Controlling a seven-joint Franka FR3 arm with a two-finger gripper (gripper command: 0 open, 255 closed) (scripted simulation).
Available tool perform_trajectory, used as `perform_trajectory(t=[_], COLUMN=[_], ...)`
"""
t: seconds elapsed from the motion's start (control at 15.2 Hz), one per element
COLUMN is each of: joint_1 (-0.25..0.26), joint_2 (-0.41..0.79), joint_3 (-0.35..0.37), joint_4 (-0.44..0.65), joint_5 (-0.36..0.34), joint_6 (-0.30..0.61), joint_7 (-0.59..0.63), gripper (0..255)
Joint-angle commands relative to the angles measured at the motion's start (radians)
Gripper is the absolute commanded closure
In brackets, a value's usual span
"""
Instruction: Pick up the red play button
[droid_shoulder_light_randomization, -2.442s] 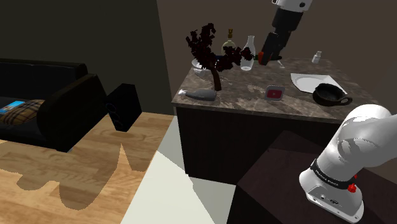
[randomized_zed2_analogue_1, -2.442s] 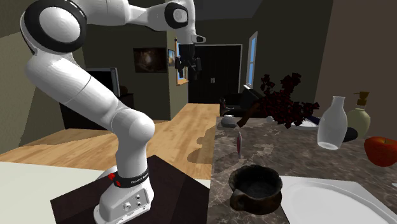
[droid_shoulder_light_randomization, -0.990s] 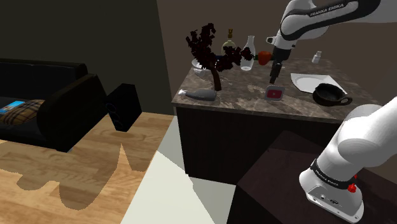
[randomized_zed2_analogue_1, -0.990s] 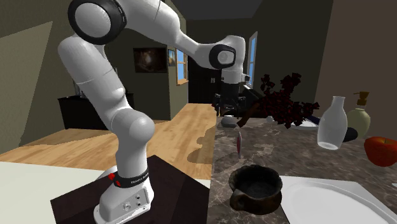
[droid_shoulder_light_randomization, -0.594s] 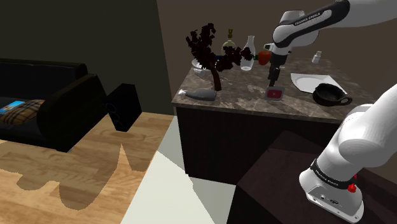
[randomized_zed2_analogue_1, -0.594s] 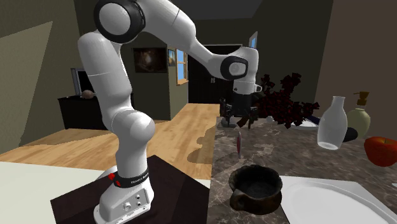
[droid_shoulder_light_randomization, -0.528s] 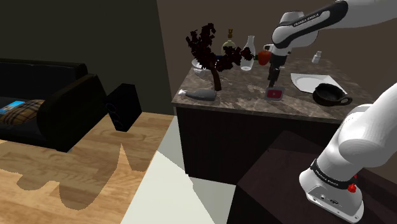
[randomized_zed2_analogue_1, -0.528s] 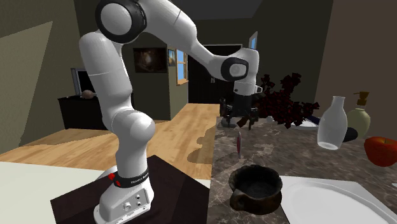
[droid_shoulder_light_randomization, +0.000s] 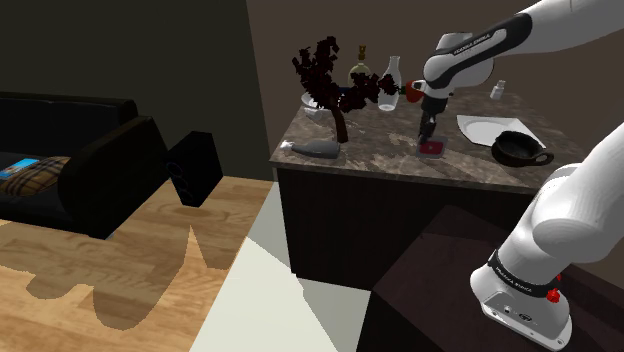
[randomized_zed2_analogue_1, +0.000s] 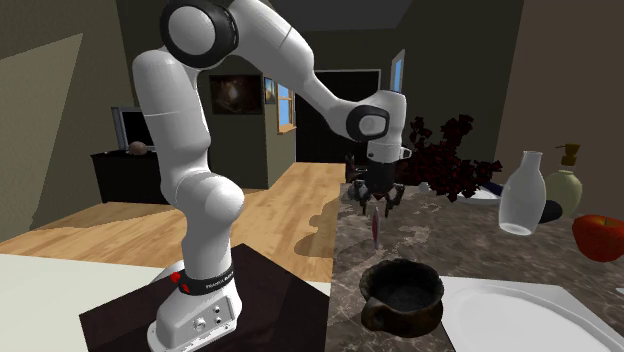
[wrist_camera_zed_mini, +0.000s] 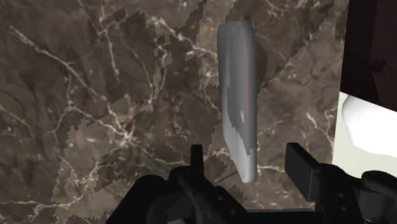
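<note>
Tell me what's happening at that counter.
The white robot arm is going for the play button, which stands on its edge on the dark marbled counter. The gripper hangs right above it, pointing down, with its fingers open on either side of the button and not touching it. Nothing is held yet. A dark bowl and a white plate sit nearby on the counter, apart from the gripper.
</note>
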Motion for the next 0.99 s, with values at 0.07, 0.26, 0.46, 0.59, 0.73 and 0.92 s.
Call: perform_trajectory(t=[0.07,0.26,0.46,0.59,0.73,0.92], joint_1=[0.0,0.0,0.0,0.0,-0.002,-0.004], joint_2=[0.002,0.002,0.002,-0.008,-0.023,-0.045], joint_3=[-0.001,-0.001,-0.001,0.003,0.007,0.014], joint_4=[0.0,0.0,0.0,0.006,0.021,0.044], joint_5=[0.001,0.001,0.002,-0.004,-0.012,-0.023], joint_6=[0.003,0.003,0.002,-0.012,-0.04,-0.083], joint_7=[-0.001,-0.001,-0.001,0.005,0.013,0.024], gripper=[255,255,255,255,255,255])
